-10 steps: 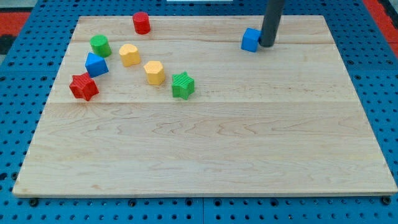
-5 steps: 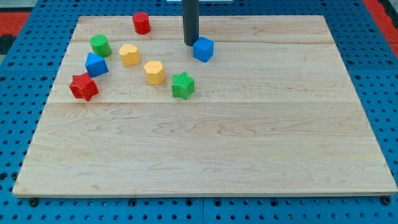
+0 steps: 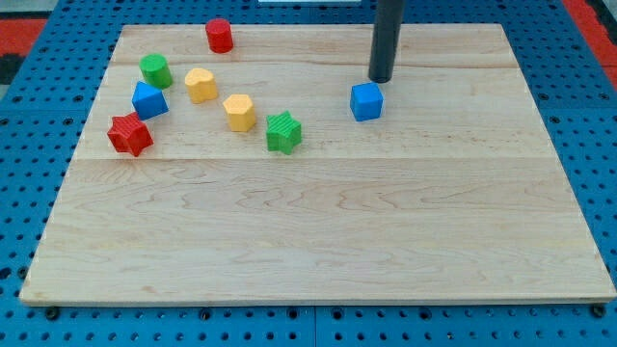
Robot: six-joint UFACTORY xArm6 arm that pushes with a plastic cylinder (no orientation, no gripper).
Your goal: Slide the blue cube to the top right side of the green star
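Observation:
The blue cube (image 3: 366,101) lies on the wooden board, to the right of and slightly above the green star (image 3: 283,132), with a clear gap between them. My tip (image 3: 382,79) stands just above and slightly right of the blue cube, close to it but apart from it.
At the view's left lie a red cylinder (image 3: 220,35), a green cylinder (image 3: 154,69), a yellow heart, a yellow hexagonal block (image 3: 201,85) (image 3: 240,112), a second blue block (image 3: 148,100) and a red star (image 3: 129,134). The board's top edge (image 3: 308,26) is near my tip.
The blue cube went left from the top right, then back right and down to its present spot. My tip swung left of it, then returned to above it.

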